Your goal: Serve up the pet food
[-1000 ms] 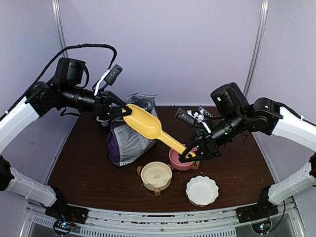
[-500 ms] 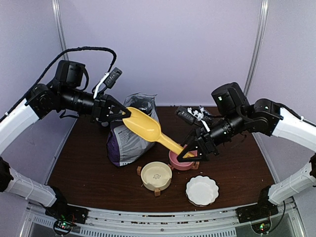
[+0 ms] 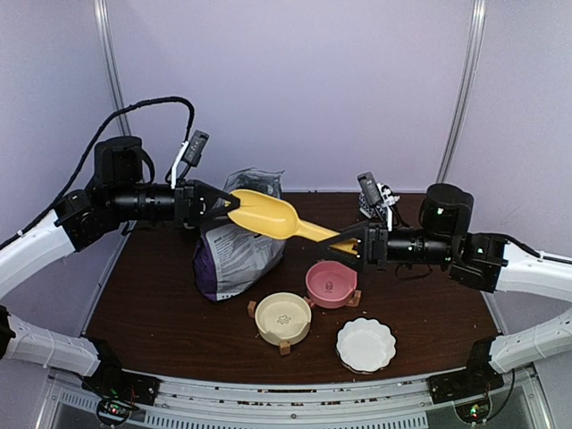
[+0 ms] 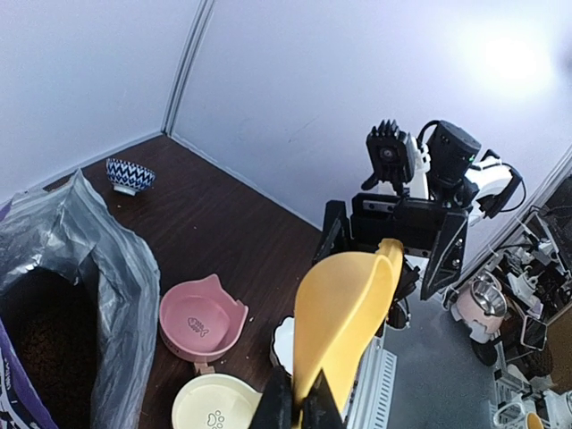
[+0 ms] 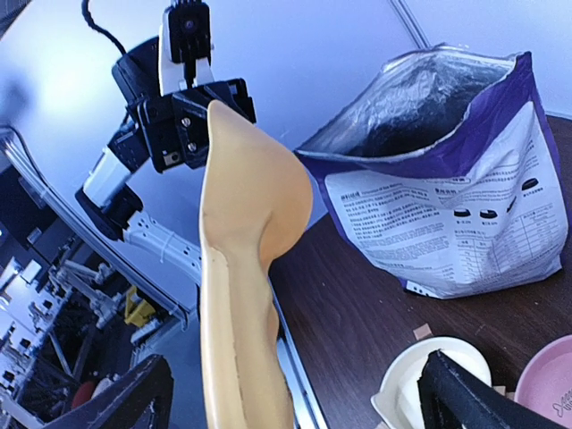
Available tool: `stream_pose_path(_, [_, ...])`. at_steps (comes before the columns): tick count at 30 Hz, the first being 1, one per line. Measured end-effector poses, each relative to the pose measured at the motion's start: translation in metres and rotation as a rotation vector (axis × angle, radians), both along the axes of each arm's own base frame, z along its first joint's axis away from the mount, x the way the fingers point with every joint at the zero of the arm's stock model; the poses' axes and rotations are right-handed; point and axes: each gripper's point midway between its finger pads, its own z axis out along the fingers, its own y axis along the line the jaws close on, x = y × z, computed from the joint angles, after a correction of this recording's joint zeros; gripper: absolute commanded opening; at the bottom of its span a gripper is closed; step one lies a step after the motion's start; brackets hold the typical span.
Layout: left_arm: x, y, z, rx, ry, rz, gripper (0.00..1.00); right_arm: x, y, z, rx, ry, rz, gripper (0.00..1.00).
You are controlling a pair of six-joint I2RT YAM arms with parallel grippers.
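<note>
My left gripper is pinched tight on the rim of the yellow scoop, holding it in the air with its handle pointing across at my other arm. My right gripper stands wide apart, one finger on each side of the handle's end; in the right wrist view both fingers are well off the plastic. The pet food lies as a dark mass deep inside the open purple bag, which stands on the brown table just below my left jaws and the scoop's bowl, well apart from my right jaws. Below the handle sits a pink cat-eared bowl, with a cream bowl and a white scalloped dish nearer my bases.
</note>
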Motion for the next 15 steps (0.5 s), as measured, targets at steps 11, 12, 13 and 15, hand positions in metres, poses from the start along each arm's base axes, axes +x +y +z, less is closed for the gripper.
stream_pose_path(11, [0.004, -0.002, 0.018, -0.082, -0.022, 0.014, 0.0, 0.006, 0.003, 0.03, 0.134, -0.007, -0.03, 0.79])
stream_pose_path(12, [0.004, -0.002, 0.018, -0.083, -0.022, 0.014, 0.0, 0.007, 0.003, 0.031, 0.135, -0.005, -0.035, 0.78])
stream_pose_path(13, [0.004, -0.002, 0.018, -0.082, -0.021, 0.016, 0.0, 0.008, 0.003, 0.031, 0.136, -0.004, -0.041, 0.77])
stream_pose_path(15, [0.005, -0.002, 0.018, -0.083, -0.023, 0.021, 0.0, 0.009, 0.003, 0.031, 0.138, -0.004, -0.047, 0.75])
